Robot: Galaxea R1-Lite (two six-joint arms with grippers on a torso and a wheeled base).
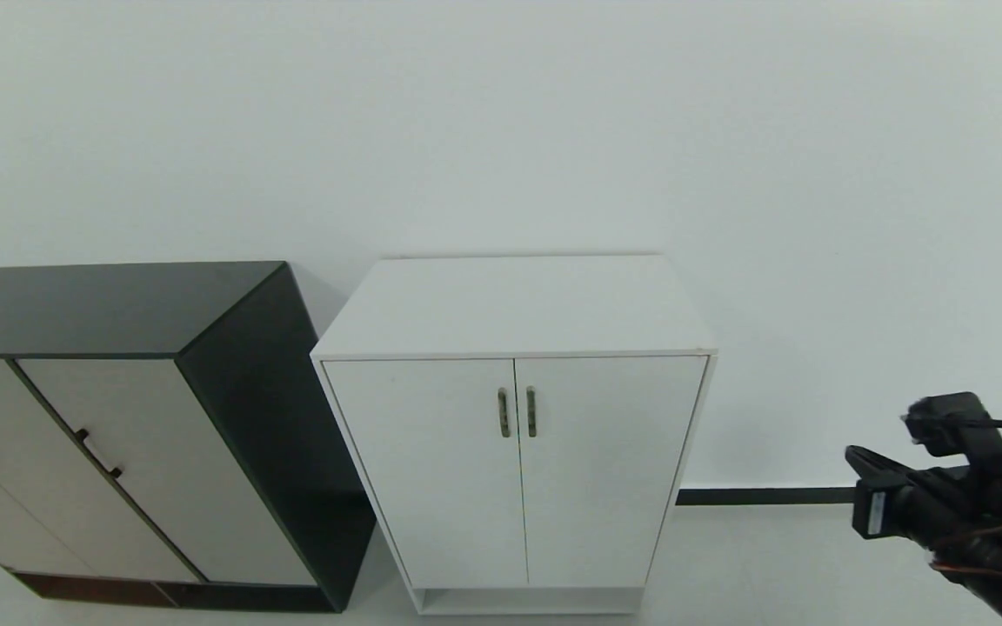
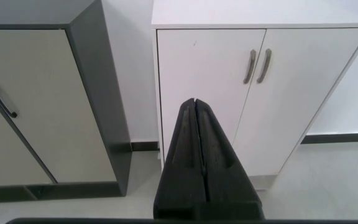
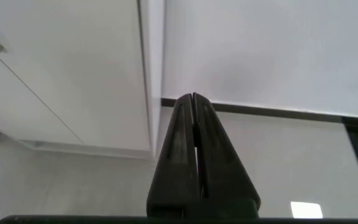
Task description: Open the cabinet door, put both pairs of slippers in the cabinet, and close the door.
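Pale floor (image 1: pixel 779 565) meets the white wall (image 1: pixel 501 130) at a dark skirting strip (image 1: pixel 762 496). Two units stand directly on the floor, backs to the wall: white cabinet (image 1: pixel 514 469), shut, recessed at the foot; dark cabinet (image 1: pixel 240 417), pale-fronted, just beside it on the robot's left, narrow gap between.
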